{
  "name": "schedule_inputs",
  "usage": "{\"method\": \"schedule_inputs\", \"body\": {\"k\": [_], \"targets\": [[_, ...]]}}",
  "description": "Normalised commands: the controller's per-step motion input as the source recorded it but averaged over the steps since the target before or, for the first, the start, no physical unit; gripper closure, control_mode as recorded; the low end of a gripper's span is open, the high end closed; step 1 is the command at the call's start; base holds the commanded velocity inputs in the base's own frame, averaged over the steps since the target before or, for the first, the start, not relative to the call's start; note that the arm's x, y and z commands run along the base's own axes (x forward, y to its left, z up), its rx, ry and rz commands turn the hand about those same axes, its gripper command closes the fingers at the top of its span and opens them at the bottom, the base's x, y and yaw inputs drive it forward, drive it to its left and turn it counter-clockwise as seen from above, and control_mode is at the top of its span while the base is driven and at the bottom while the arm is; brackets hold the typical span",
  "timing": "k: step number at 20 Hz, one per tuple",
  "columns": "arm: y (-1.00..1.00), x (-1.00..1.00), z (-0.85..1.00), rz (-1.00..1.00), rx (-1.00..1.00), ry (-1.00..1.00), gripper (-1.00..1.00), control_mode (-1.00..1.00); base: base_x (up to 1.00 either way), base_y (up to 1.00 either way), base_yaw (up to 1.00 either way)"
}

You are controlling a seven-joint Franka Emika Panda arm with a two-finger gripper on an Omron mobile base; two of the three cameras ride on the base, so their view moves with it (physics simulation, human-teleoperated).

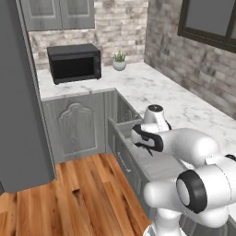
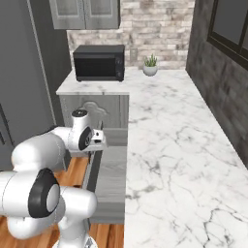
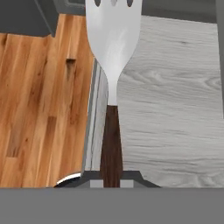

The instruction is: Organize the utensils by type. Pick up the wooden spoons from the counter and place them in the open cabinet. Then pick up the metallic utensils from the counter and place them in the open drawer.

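From where I stand the open drawer [image 3: 175, 96] is the big thing under the arm, its pale wood-grain floor spread out below, with the front wall [image 3: 94, 113] running beside the plank floor [image 3: 39, 96]. The gripper [image 3: 111, 177] is clamped tight on the dark brown handle of the fork [image 3: 113, 48], whose silver head hangs right over that front wall and not squarely over the drawer's inside. My worry is this: let go here and the fork may strike the wall's top edge and tip out onto the floor, so I judge it wants carrying further in first. The marble counter [image 2: 179, 145] lies bare beside the drawer. The tines are cut off at the hand view's upper edge, the fingertips themselves are barely seen, and from the right base view the arm's bulk hides the fork.
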Motion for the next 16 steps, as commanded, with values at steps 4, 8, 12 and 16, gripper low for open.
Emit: {"method": "schedule_inputs", "body": {"k": [4, 8, 12, 16], "targets": [[-0.03, 0.26, -0.58, 0.0, -0.02, 0.01, 1.0, -1.0, 0.0, 0.0, 0.0], [-0.14, 0.21, -0.43, 0.0, -0.02, 0.0, 1.0, -1.0, 0.0, 0.0, 0.0], [-0.07, 0.17, -0.37, 0.0, 0.0, 0.0, 1.0, -1.0, 0.0, 0.0, 0.0], [0.0, 0.12, -0.37, 0.0, 0.0, 0.0, 1.0, -1.0, 0.0, 0.0, 0.0]]}}
